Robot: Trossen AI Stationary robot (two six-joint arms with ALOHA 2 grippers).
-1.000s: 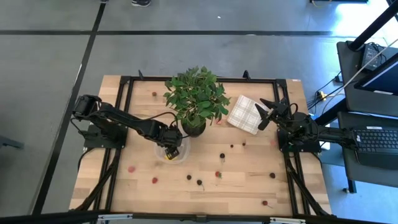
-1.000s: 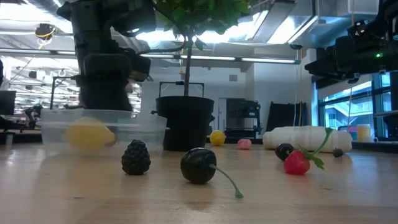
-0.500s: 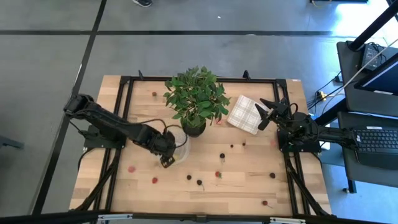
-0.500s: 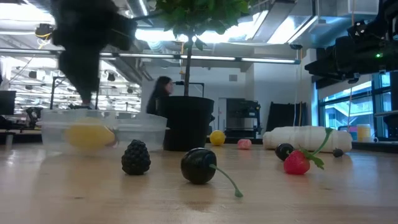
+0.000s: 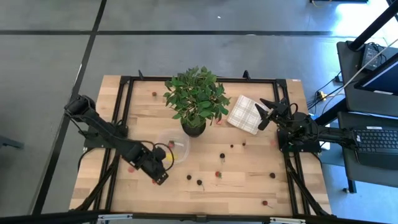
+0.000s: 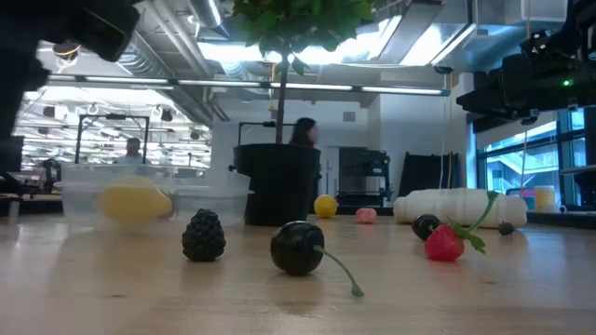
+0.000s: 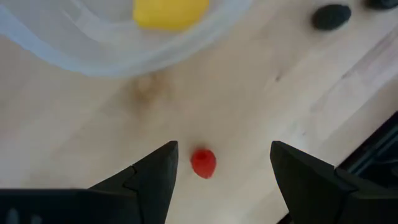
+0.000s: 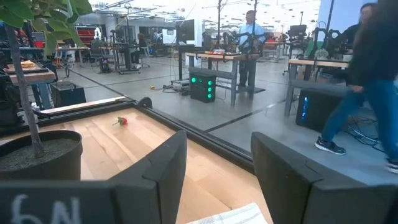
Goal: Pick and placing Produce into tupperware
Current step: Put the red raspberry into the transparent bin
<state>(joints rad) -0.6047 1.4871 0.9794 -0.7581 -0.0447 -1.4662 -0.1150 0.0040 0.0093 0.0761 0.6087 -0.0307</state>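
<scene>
Tupperware has one yellow and one red piece inside; left gripper hangs wide over a red berry; right gripper open, empty.

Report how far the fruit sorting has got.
Done: one yellow fruit and one red piece lie in the clear container. In hand: nothing is held, but the left hand hangs open over a small red berry just outside the container. Left: that berry and the many pieces scattered over the table. The right hand waits open beside the checked cloth.

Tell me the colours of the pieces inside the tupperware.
Yellow and red pieces in the tupperware; the yellow is clearest in the left wrist view.
</scene>
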